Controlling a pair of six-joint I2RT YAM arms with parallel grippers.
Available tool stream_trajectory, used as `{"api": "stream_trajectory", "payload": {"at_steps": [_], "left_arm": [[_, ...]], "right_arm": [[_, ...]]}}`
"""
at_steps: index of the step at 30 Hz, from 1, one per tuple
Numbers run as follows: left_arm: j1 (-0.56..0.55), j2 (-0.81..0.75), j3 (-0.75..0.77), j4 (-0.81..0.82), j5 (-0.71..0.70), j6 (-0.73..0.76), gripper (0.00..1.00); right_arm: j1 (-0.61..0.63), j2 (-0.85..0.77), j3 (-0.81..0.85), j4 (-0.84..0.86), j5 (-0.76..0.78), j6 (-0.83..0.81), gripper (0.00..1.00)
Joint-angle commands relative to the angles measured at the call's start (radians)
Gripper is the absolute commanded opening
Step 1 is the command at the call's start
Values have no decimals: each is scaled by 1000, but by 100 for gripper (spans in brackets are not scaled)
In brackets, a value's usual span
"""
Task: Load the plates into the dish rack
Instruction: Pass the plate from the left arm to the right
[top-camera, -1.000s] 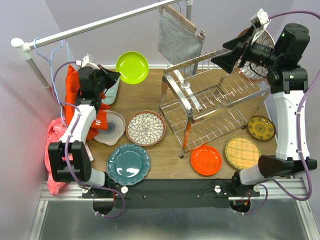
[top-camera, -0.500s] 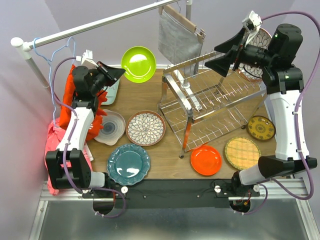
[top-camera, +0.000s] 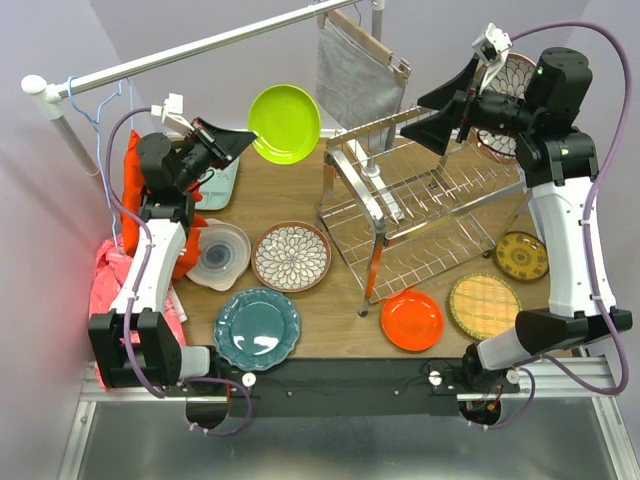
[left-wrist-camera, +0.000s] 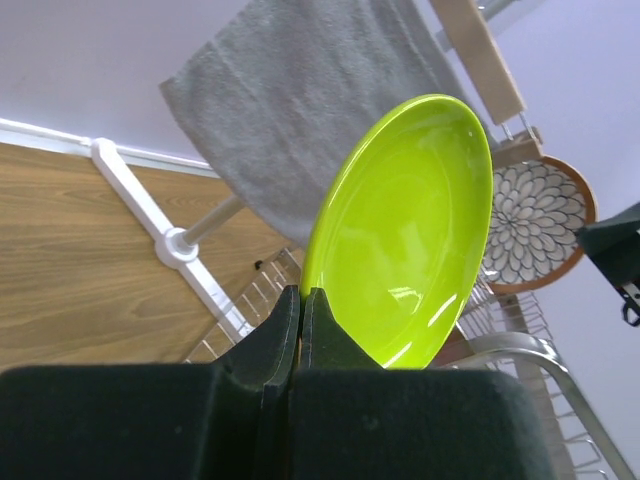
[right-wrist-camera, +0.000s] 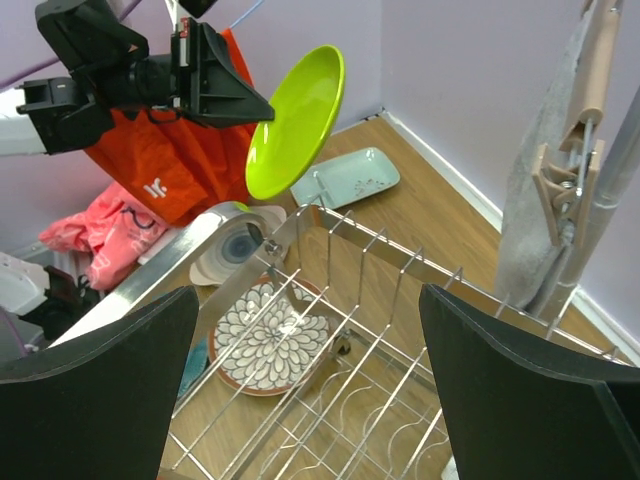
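My left gripper (left-wrist-camera: 300, 305), pressed tight on the lime green plate (left-wrist-camera: 400, 240) at its rim, has carried it up and rightward, nearer the one dish rack (top-camera: 430, 210) ahead. My right gripper (right-wrist-camera: 308, 300) hangs spread and empty above that rack. Eight plates in all: this one, a floral plate (top-camera: 512, 92) at the rack's far end, and six on the table (top-camera: 340, 305) below.

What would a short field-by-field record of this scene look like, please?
left fingers: shut on the rim of the lime green plate, tilted in the air by the left end of the dish rack
right fingers: open, empty, above the rack
upright floral plate: at the rack's far right end, behind the right arm
flat on table: floral plate, teal plate, orange plate, yellow woven plate, dark-yellow plate, white swirl plate
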Motion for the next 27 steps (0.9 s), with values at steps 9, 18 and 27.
{"api": "stream_trajectory", "payload": {"at_steps": [9,18,27], "left_arm": [[-31,-84,55,134,106,-104,0],[-103,-87,107,138,54,-126,0],[-153,-90,112,117,-6,-110,0]], "right_arm": [[105,68,30,107,58,251,100],[234,155,171,61,253,287,99],[314,181,241,10,338,280,96]]}}
